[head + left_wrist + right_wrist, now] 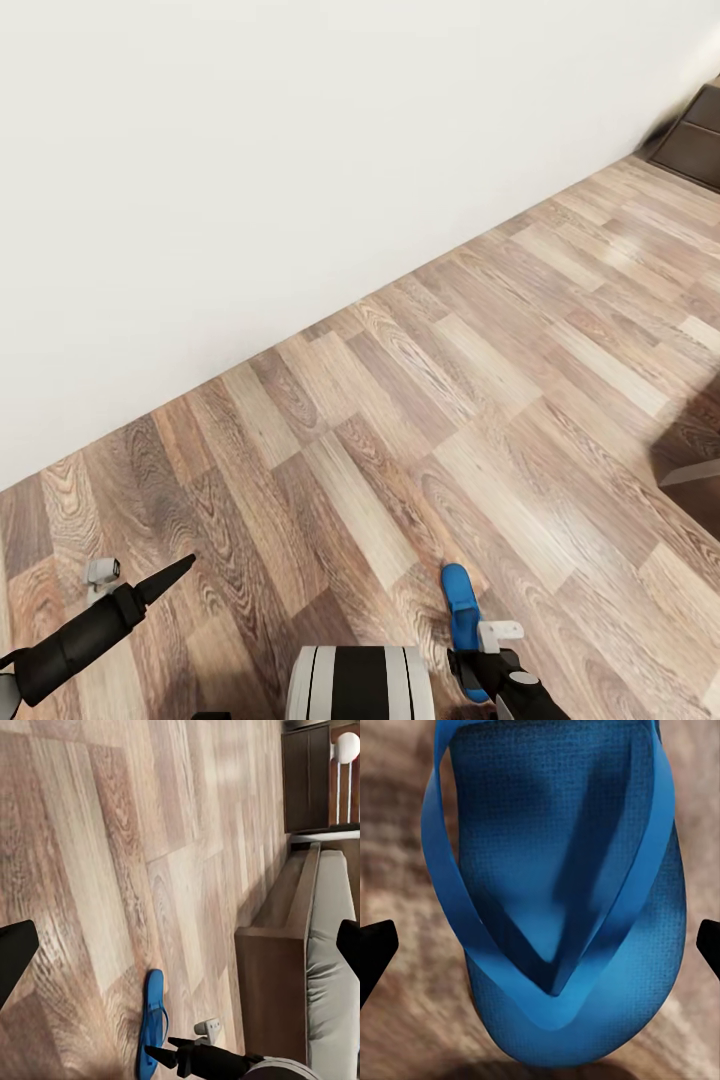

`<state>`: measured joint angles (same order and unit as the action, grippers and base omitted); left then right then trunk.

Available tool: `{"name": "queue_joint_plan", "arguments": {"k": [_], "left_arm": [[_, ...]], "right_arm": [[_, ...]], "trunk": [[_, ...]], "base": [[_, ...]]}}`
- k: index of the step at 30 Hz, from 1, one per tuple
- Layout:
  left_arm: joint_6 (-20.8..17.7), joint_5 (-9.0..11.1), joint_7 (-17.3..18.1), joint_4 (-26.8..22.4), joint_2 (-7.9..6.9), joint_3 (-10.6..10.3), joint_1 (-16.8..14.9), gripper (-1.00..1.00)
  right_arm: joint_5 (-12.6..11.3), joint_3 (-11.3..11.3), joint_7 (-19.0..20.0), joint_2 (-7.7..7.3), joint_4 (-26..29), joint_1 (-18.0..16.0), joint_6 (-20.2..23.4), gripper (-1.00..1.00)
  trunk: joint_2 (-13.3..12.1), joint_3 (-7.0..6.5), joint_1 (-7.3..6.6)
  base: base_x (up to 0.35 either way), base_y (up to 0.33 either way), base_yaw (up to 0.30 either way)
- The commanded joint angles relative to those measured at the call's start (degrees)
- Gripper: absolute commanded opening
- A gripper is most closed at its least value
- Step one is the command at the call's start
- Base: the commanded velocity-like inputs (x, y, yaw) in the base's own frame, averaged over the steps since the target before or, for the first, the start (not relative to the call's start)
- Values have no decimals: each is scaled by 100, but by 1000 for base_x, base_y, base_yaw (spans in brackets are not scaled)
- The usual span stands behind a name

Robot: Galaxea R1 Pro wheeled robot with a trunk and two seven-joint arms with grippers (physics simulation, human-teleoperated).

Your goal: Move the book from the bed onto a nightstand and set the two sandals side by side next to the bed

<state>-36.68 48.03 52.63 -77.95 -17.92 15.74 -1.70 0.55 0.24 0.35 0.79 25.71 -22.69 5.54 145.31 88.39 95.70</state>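
Both grippers low, right gripper (480, 655) spread wide

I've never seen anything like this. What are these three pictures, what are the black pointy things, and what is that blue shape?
This is a simulated two-armed robot on wheels. The wide picture comes from a camera on its head, looking down at the wood floor beside a white wall. The other two come from cameras on its wrists. The black points are the tips of each arm's pincer: the left pincer hangs open over the floor, holding nothing. The blue shape is a flip-flop sandal lying flat on the floor. The right pincer is open around the sandal's end, not yet gripping it. The left wrist picture also shows the bed nearby.
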Motion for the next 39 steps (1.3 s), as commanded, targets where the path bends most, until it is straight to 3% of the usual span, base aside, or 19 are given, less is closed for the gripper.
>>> {"name": "queue_joint_plan", "arguments": {"k": [1, 6, 9, 39], "left_arm": [[-41, 31, 2, 1, -1, 0, -2, 100], [-41, 31, 2, 2, -1, 0, -3, 100], [-47, 31, 2, 0, -1, 0, -2, 100], [-41, 31, 8, 6, -1, 8, -5, 100]], "right_arm": [[6, 2, 2, 0, 13, 1, 35, 100], [6, 2, 3, 0, 13, 1, 35, 100], [6, 2, 3, 0, 13, 1, 35, 100], [6, 2, 2, 0, 13, 1, 35, 100]], "trunk": [[1, 3, -1], [1, 3, -1], [5, 70, 7], [5, 70, 7]], "base": [[0, 0, 0], [0, 0, 0], [0, 0, 0], [50, 0, 0]]}}
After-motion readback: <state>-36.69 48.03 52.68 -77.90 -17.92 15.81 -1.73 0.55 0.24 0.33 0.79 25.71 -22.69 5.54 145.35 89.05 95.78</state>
